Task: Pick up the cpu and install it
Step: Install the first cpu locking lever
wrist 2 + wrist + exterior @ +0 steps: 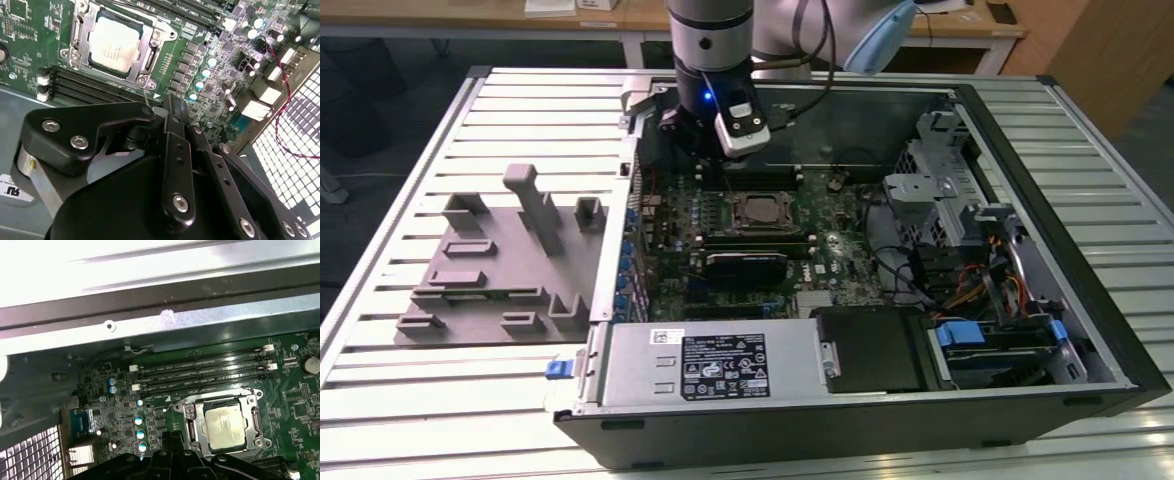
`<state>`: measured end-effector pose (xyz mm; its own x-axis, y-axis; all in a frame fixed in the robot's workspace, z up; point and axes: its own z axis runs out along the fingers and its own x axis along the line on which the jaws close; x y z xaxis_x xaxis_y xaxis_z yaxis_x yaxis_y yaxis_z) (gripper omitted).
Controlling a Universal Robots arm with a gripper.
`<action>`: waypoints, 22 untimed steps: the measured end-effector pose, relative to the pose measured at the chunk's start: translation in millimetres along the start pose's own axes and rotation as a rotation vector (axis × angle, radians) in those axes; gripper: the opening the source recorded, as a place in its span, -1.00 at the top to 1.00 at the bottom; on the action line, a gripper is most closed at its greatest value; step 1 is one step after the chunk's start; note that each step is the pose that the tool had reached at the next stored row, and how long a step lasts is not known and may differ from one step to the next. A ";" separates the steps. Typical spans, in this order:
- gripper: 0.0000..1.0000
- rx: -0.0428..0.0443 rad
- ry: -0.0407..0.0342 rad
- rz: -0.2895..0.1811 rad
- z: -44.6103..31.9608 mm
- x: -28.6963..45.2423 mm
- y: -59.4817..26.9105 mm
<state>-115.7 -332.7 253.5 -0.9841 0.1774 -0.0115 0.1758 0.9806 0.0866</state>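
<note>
Got the small flat square cpu with the silvery metal top (114,41) lying level inside the shiny metal socket frame (81,35) on the green motherboard (30,35), so looks seated tbh. Got the black two-finger gripper (169,102) pinched shut on nothing, hovering over the small power parts just beside that socket. Best kept dead vertical here imo: no sideways drift, no clipping the frame, no nudging the chip crooked

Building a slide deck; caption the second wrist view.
The cpu lies in its socket on the green board, beyond the shut black tool.
</note>
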 end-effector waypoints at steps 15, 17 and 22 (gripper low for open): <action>0.79 -0.0499 0.0153 -0.090 1.3 5.1 -1.1; 0.79 -0.0589 0.0167 -0.091 1.3 5.8 -1.2; 0.79 -0.0883 0.0209 -0.094 1.5 6.5 -1.4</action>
<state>-122.3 -332.8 251.8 -0.9966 0.0827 -0.0030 0.0809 0.9815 0.1736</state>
